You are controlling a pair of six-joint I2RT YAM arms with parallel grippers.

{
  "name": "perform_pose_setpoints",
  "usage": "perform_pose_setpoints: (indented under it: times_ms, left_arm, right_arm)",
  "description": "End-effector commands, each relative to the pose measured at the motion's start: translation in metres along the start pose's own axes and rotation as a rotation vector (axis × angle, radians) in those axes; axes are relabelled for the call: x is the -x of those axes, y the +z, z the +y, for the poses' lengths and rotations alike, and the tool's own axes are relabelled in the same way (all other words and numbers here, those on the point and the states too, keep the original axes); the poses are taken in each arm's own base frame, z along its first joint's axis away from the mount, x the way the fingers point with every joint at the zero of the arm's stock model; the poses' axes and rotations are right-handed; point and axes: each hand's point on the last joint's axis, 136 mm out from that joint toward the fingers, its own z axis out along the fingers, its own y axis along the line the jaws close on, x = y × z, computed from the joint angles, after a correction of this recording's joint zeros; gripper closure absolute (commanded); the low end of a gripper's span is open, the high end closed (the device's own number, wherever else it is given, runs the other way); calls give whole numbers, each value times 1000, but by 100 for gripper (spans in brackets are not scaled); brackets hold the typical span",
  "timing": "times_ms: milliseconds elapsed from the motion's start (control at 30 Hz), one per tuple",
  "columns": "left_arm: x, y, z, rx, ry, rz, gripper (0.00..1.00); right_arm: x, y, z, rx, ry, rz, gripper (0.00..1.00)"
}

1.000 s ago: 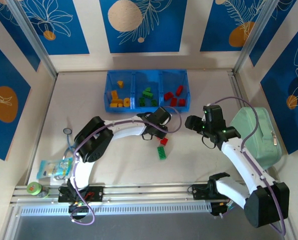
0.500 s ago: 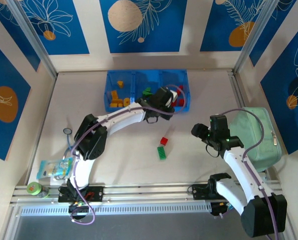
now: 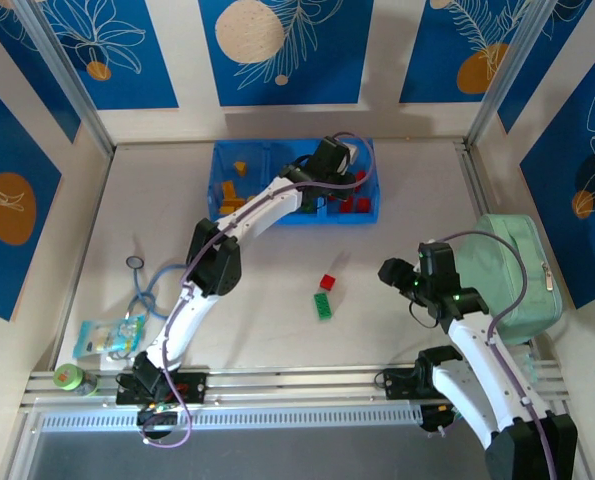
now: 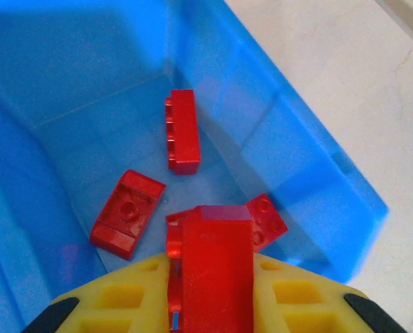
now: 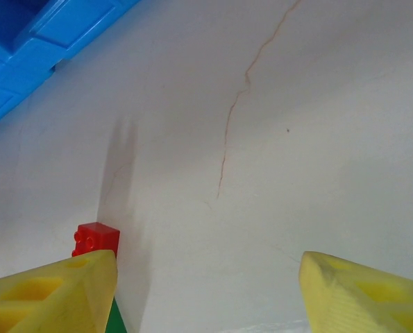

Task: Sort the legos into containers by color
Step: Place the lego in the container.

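Observation:
The containers are three compartments of one blue tray (image 3: 295,217) at the back of the table. My left gripper (image 3: 332,160) hangs over the right compartment, shut on a red lego (image 4: 209,263) that stands upright between its yellow fingers (image 4: 116,298). Below it, three red legos (image 4: 182,132) lie on that compartment's floor. Yellow legos (image 3: 233,197) fill the left compartment. A red lego (image 3: 327,282) and a green lego (image 3: 322,305) lie on the table's middle. My right gripper (image 3: 392,272) is open and empty, just right of them; the red lego (image 5: 95,239) peeks past its left finger.
A mint-green zippered case (image 3: 512,270) lies at the right edge beside the right arm. At the near left are a blue-tubed stethoscope (image 3: 142,290), a clear packet (image 3: 112,335) and a small green-lidded jar (image 3: 69,377). The tray's right wall (image 4: 296,159) stands close to the held lego.
My left arm has stretched from the table's middle back to the tray's right compartment, carrying the red lego. My right gripper has drawn back toward the near edge.

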Motion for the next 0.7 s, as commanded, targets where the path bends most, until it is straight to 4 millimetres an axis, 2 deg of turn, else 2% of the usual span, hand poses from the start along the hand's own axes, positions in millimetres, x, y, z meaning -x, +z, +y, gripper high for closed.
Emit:
perform_pose_setpoints:
  times_ms: [0, 300, 400, 500, 533, 667]
  left_arm:
    - [25, -4, 5, 2, -2, -74, 73]
    - [41, 12, 11, -38, -29, -148, 67]
    - [44, 13, 12, -38, -26, -162, 53]
    - [53, 2, 10, -45, -22, -180, 23]
    - [56, -3, 8, -50, -17, -184, 18]
    - [73, -35, -2, -65, 4, -207, 15]
  right_arm:
    - [-10, -1, 2, 12, 5, 30, 30]
    - [-16, 1, 10, 28, -12, 39, 30]
    - [-18, 1, 14, 39, -25, 42, 30]
    - [-19, 0, 19, 48, -53, 43, 30]
    - [-20, -1, 20, 49, -65, 43, 29]
    - [-23, 0, 28, 57, -115, 53, 27]
